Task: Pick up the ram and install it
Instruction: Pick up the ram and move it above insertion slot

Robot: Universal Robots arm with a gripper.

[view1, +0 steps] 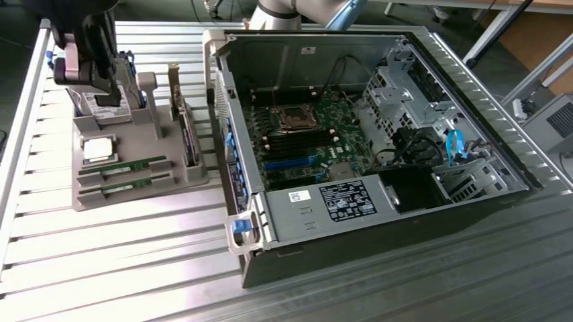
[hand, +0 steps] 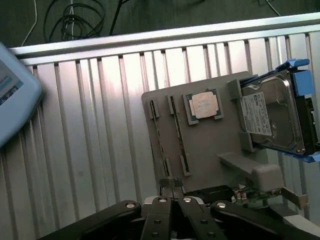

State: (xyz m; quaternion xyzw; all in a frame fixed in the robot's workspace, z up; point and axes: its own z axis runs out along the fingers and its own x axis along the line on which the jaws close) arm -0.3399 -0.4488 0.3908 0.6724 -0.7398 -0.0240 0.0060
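We log the claw [hand: 172, 192] pressed together, fingertips touching, hanging over the gray holder [hand: 210, 145]. Nearest it stands the ram, then the processor chip [hand: 203, 105]. The ram [view1: 123, 167] sits in the holder's slots, two green sticks.

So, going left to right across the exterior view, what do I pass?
ram sticks lying in the grey holder → blue latch on the open computer case → processor socket on the board → blue cable
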